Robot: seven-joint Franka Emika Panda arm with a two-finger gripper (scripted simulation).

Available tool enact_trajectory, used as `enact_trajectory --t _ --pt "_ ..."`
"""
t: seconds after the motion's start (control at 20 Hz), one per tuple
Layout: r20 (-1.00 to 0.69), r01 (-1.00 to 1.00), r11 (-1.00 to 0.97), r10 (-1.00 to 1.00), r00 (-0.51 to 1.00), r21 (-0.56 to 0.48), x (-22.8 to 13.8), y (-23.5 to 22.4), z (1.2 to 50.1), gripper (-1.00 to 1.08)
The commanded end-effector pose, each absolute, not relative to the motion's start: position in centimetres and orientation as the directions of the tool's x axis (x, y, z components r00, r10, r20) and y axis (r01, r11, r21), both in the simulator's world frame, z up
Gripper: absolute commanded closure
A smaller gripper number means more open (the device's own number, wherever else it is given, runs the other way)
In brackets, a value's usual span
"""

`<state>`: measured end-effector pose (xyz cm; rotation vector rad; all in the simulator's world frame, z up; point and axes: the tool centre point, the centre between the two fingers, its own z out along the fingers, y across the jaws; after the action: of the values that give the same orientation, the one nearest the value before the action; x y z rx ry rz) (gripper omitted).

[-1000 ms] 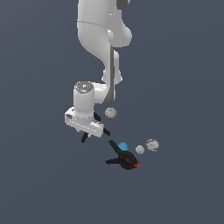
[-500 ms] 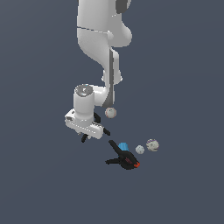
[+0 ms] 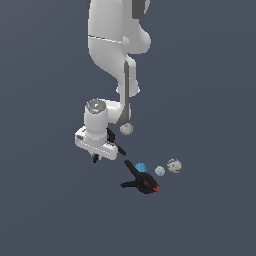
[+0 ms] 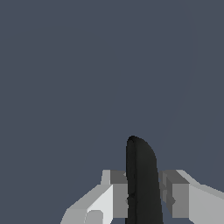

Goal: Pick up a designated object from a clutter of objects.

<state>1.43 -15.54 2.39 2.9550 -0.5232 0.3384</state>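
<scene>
Slim black clamp (image 4: pixel 141 183) sits between the open end effector (image 4: pixel 142 197) fingers; no writing legible.

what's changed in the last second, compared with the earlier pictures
The arm has come down. The gripper is low, open around the slim black clamp, and has lowered toward it. The chunkier clamp, the blue piece and the three balls lie where they were.

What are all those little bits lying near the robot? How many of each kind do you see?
Black clamps: 2, a slim clamp at the pincer and a chunky clamp
Whitish balls: 3
Blue piece: 1
Total: 6
</scene>
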Motion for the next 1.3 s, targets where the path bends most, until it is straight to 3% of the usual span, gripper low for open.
enact_trajectory --t 0.0,0.65,1.25 --pt "0.24 -0.351 -0.933 -0.324 0.915 0.08 1.5 -15.5 2.4 1.08" --pt "0.24 -0.351 -0.933 -0.324 0.915 0.08 1.8 -15.7 4.2 1.08" --pt "0.24 -0.351 -0.933 -0.324 0.915 0.08 4.0 -16.7 13.5 1.08"
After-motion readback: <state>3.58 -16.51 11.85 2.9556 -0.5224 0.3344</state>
